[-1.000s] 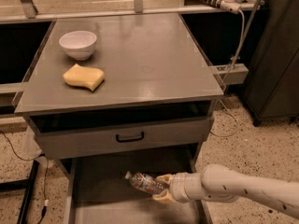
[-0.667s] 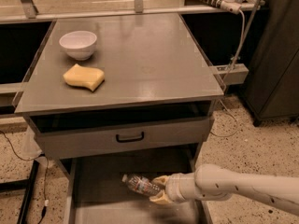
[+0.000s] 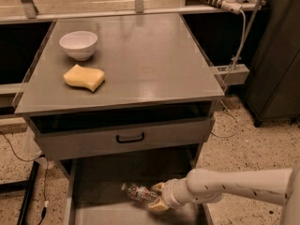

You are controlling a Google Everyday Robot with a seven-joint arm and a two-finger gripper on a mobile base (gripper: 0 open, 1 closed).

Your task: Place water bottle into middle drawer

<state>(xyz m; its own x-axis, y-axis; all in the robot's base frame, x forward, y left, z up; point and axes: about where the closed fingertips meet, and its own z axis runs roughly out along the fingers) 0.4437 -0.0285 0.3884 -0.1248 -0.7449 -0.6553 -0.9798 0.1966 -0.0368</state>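
The water bottle (image 3: 137, 191) is a small clear bottle with a coloured label band. It lies tilted, held low over the floor of the open middle drawer (image 3: 105, 179). My gripper (image 3: 157, 197) comes in from the right on a white arm and is shut on the bottle's right end, its yellowish fingers (image 3: 156, 206) above and below it. The bottle's cap end points left, away from the gripper. Whether the bottle touches the drawer floor I cannot tell.
A grey drawer front with a black handle (image 3: 130, 138) sits closed above the open drawer. On the cabinet top stand a white bowl (image 3: 78, 44) and a yellow sponge (image 3: 84, 77). A dark cabinet (image 3: 276, 55) stands at right; cables lie on the speckled floor.
My gripper and the bottle have moved a little to the left and slightly lower inside the drawer. The bowl and sponge have not moved.
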